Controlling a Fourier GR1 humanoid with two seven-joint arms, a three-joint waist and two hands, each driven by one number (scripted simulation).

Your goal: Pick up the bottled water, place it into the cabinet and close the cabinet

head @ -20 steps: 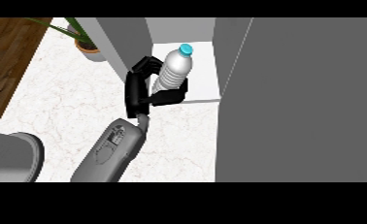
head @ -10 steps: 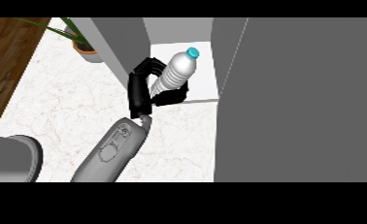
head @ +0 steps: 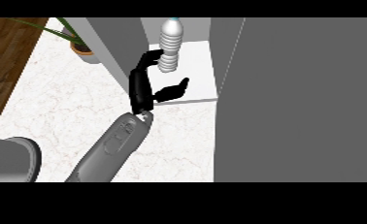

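Potted plant point(head: 80, 48) at approx 10 o'clock — green leaves, brown pot, on the white marble counter point(head: 64, 106). Wood floor point(head: 16, 58) at 9 o'clock. Grey rounded object point(head: 18, 160) at 8 o'clock — can't tell what.

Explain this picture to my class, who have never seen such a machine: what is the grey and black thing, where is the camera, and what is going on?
The camera sits at the robot's head, looking steeply down at a pale marble counter. The grey forearm ends in a black hand; only one hand shows, and I cannot tell which. Its fingers reach up beside a clear water bottle standing upright on the white floor of an open cabinet. The thumb sticks out away from the bottle, so the hand looks open rather than gripping. The large grey panel at right is probably the cabinet door. A potted plant stands at upper left.
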